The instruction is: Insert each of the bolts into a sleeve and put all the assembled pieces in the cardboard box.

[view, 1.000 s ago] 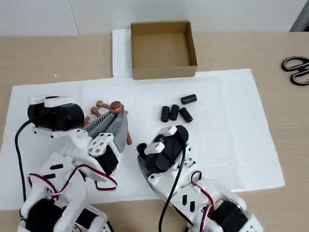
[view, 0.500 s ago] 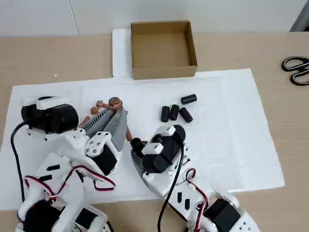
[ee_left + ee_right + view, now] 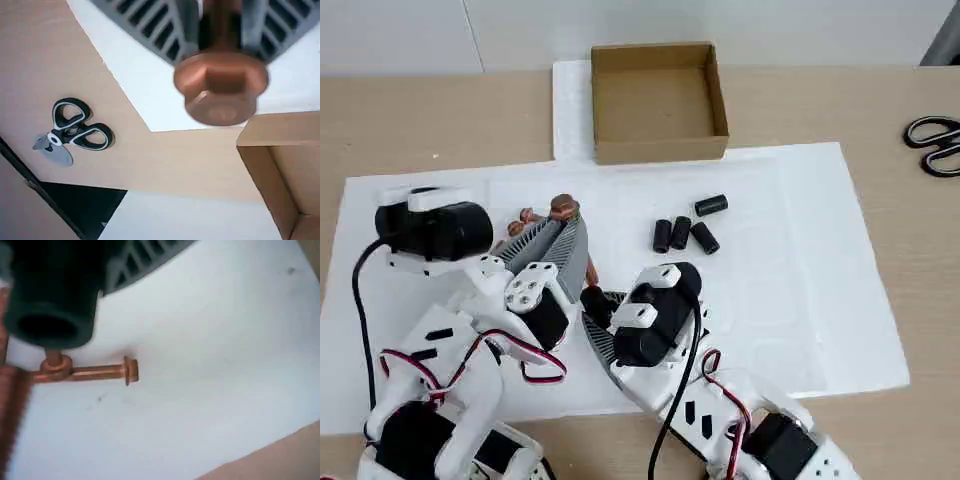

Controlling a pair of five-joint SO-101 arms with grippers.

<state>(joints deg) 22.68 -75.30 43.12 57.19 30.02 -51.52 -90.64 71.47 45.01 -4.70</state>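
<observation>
The left tool (image 3: 563, 222) is shut tight on a copper bolt (image 3: 220, 87), and the bolt's fat head sticks out past the tips toward the cardboard box (image 3: 658, 100). The right tool (image 3: 603, 310) is holding a black sleeve (image 3: 50, 300) just beside it, low over the white paper (image 3: 800, 280) on the surface (image 3: 410, 120). I think the thin end of the bolt sticks out clear of the left tool's fingers, so the sleeve may have an easy way on. If the two are not lined up, the sleeve could bump the bolt and twist it or push it out. The loose bolts (image 3: 95, 371) lie right under the tools and could get knocked away. The other sleeves (image 3: 680, 233) wait near, and the box has nothing in it yet
</observation>
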